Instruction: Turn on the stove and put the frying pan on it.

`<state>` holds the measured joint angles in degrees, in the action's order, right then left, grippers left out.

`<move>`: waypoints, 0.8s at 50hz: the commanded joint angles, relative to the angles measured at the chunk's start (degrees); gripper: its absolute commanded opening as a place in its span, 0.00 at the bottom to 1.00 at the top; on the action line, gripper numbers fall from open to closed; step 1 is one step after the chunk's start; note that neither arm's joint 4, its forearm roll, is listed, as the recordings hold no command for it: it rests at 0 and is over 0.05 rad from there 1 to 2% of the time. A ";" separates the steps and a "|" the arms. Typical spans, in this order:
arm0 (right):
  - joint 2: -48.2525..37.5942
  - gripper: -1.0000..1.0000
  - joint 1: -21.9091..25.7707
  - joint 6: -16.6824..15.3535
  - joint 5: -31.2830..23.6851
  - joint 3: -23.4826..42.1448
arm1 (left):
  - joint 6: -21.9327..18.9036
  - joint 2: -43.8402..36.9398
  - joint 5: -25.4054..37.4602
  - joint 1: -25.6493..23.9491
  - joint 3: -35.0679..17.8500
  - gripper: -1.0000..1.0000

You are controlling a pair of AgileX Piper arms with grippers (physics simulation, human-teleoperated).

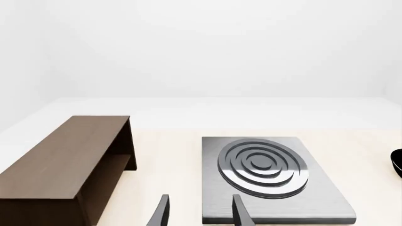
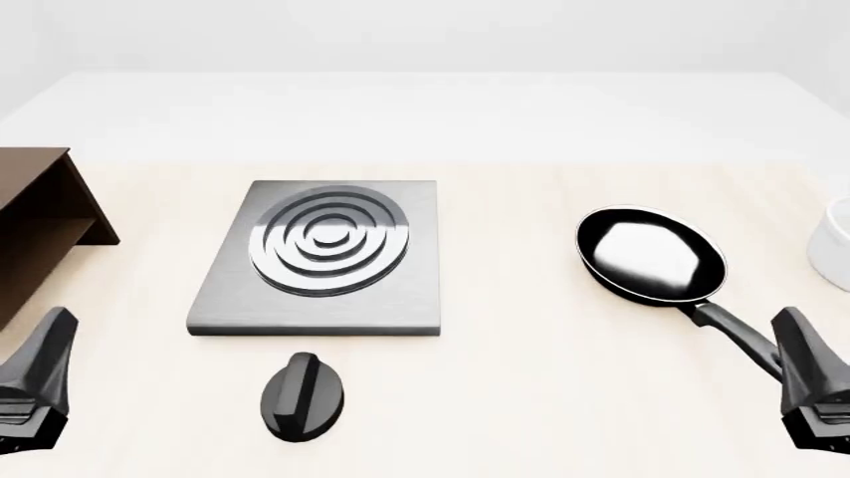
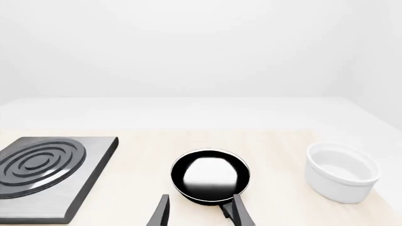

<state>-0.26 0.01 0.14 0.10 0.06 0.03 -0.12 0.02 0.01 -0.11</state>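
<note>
Pale wooden table [image 2: 531, 398] against a white background. Far left: brown shelf [image 2: 34, 214]. Left gripper [image 1: 199, 214], near left, fingers apart, empty. Stove [image 2: 325, 254] left of centre; its oval knob [image 2: 303, 395] lies just nearer, ridge running near–far. Pan [image 2: 651, 254] right of centre, handle pointing near-right toward the right gripper [image 3: 199, 214], fingers apart, empty. Far right: white bowl [image 3: 342, 172]. No writing visible.
</note>
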 commanded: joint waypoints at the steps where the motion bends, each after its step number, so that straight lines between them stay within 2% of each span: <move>1: 0.00 1.00 0.20 0.15 -0.12 0.16 | 0.05 -0.03 0.19 -0.02 -0.21 1.00; 15: 0.08 1.00 0.19 0.44 -0.01 0.19 | 0.11 0.01 0.37 0.00 -0.28 1.00; 17: 0.08 1.00 0.01 0.30 -0.03 0.15 | -0.58 -0.23 1.44 1.93 -0.70 1.00; 18: -0.21 1.00 -0.12 0.36 0.18 0.13 | -0.05 -1.29 2.84 2.16 -1.56 1.00; 19: -0.60 1.00 -0.27 0.41 0.44 0.11 | 2.30 -4.81 2.57 3.79 -2.46 1.00; 20: -0.90 1.00 -0.32 0.52 0.67 0.10 | 2.30 -4.99 2.39 3.79 -2.46 1.00; 21: -0.52 1.00 -0.36 0.36 0.34 0.11 | 2.77 -8.39 5.14 1.88 -6.01 1.00; 24: -0.56 1.00 -0.41 0.30 0.30 0.07 | -4.10 -10.19 11.55 1.13 -12.04 1.00; 25: -0.71 1.00 -0.44 0.18 0.46 0.06 | -6.04 -13.57 11.24 2.28 -12.69 1.00; 26: -0.72 1.00 -0.44 0.18 0.48 0.06 | -6.05 -13.66 11.16 2.28 -12.70 1.00; 27: -0.83 1.00 -0.44 0.16 0.52 0.06 | -4.87 -18.76 13.86 1.35 -16.09 1.00; 28: -0.84 1.00 -0.44 0.16 0.53 0.06 | -4.87 -18.76 13.86 1.35 -16.09 1.00; 30: -0.68 1.00 -0.64 -0.07 0.10 0.04 | -5.53 -21.40 19.22 -0.10 -19.67 1.00; 31: -0.64 1.00 -0.76 -0.24 0.05 0.03 | -6.56 -21.75 20.06 0.57 -19.98 1.00; 34: -0.62 1.00 -0.67 -0.32 -0.14 0.02 | -5.79 -22.61 23.16 -0.92 -21.59 1.00; 37: -1.15 1.00 -0.88 -0.60 0.12 -0.01 | -4.20 -25.57 23.53 -3.39 -20.38 1.00; 40: -1.28 1.00 -1.13 -0.66 0.09 -0.02 | -4.40 -25.87 23.45 -4.83 -19.09 1.00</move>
<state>-1.03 -0.66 -0.15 0.21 0.09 -3.98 -19.40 17.74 -1.28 -16.36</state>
